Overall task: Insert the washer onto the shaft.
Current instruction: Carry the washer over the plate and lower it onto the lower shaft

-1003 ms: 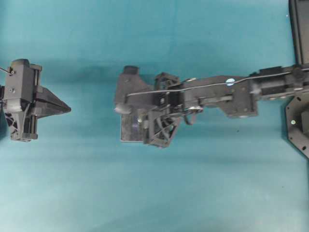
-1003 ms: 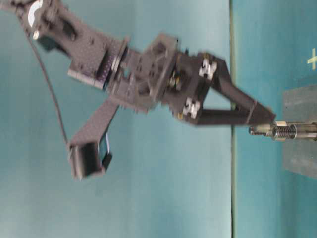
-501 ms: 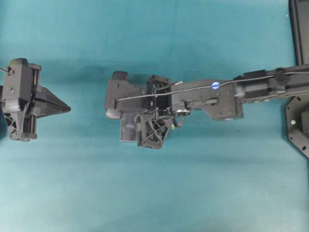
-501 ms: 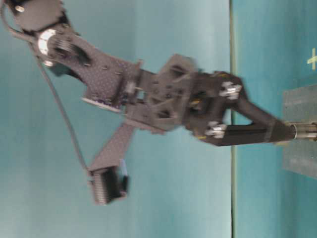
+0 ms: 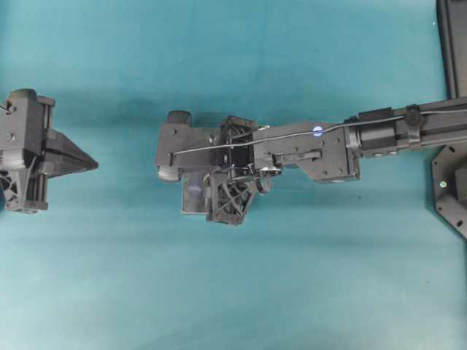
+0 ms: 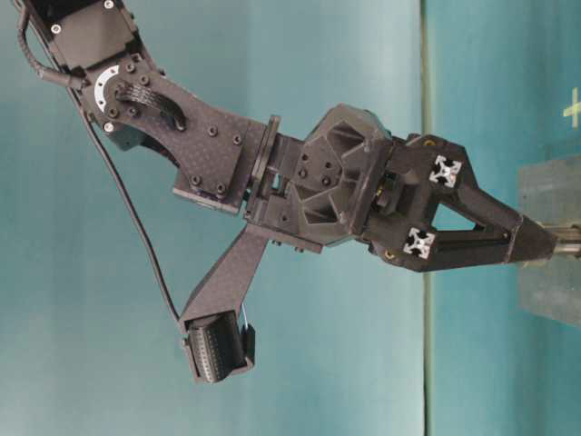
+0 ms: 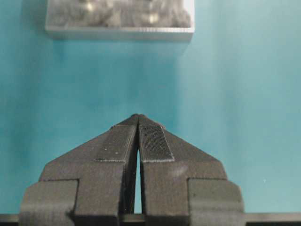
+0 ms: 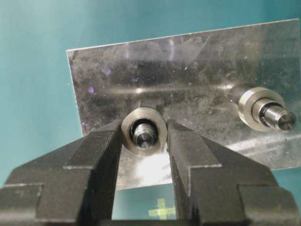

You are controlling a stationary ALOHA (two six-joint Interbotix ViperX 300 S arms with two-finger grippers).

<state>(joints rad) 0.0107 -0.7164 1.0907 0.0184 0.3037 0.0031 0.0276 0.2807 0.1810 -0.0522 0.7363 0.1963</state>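
One washer point(image 8: 144, 131) sits pinched between the right gripper point(image 8: 143, 141)'s two black fingers point(image 8: 101, 155), ringed around the tip of the threaded shaft point(image 8: 143, 136), whose end face shows right through its hole. That shaft stands up from a scuffed metal plate point(image 8: 188, 70) lying flat on the teal table point(image 5: 233, 292), and off to one side on the same plate stands a second post point(image 8: 275, 115) with its own collar, well apart from the gripped one. From table level the right gripper point(image 6: 545, 243) points steeply down at the plate point(image 6: 549, 191), fingertips closed in over the shaft, though from there the washer is hidden behind the fingers and how far down the threads it sits is hard to say. From overhead the right arm point(image 5: 328, 142) stretches in from the right edge and its wrist covers most of the plate, only a dark corner point(image 5: 193, 200) peeking out beneath. Over on the left, the left gripper point(image 5: 87, 162) hangs well clear of the plate, pointing towards it; its own camera shows the ribbed pads point(image 7: 150, 141) pressed together tip to tip with nothing between them, the near edge of the plate point(image 7: 120, 32) lying ahead across bare teal.
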